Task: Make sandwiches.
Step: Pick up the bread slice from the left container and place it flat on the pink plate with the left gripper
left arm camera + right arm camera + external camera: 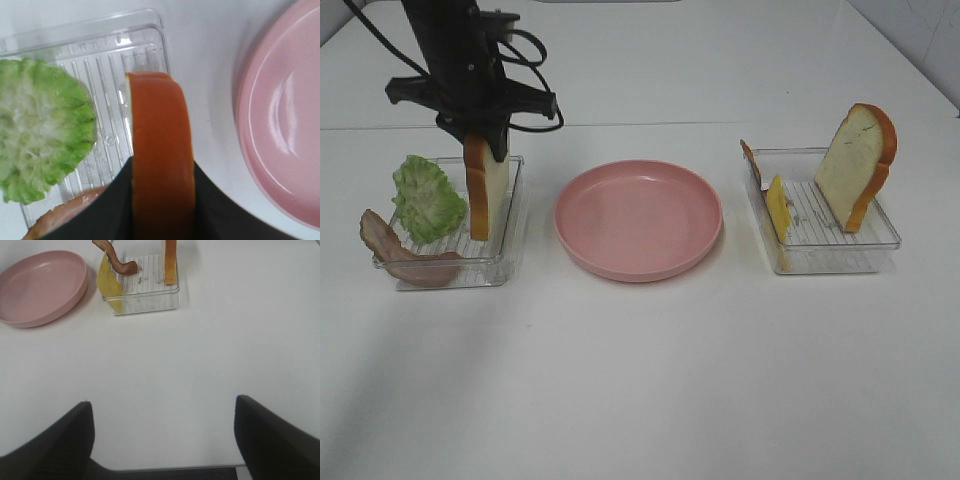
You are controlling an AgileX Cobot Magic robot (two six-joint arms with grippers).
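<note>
**LEFT SLICE PINCHED UPRIGHT; PLATE NOT YET LOADED**

Toward the desk's left edge: found left tray [510,255] holding bacon strip [395,255], lettuce leaf [425,200] and left bread slice [488,195]. Found left gripper [486,140] pinching that slice by its top crust from above. Noted upright on edge, long axis vertical, broad faces toward the left and right edges. Cannot tell whether resting in the tray or just above it.

At desk centre: found pink plate [620,272] just beside the tray on its right-edge side, nothing on it. Judged next: lift over the tray wall, carry toward the right edge, tip flat before release to avoid toppling.

Toward the right edge: found right tray [840,258] with second bacon strip [750,157], cheese [778,208] and right bread slice [858,165], leaning.

Near the front edge: found right gripper [162,402] spread wide, holding nothing, well apart from all items. Judged left arm the nearer.
</note>
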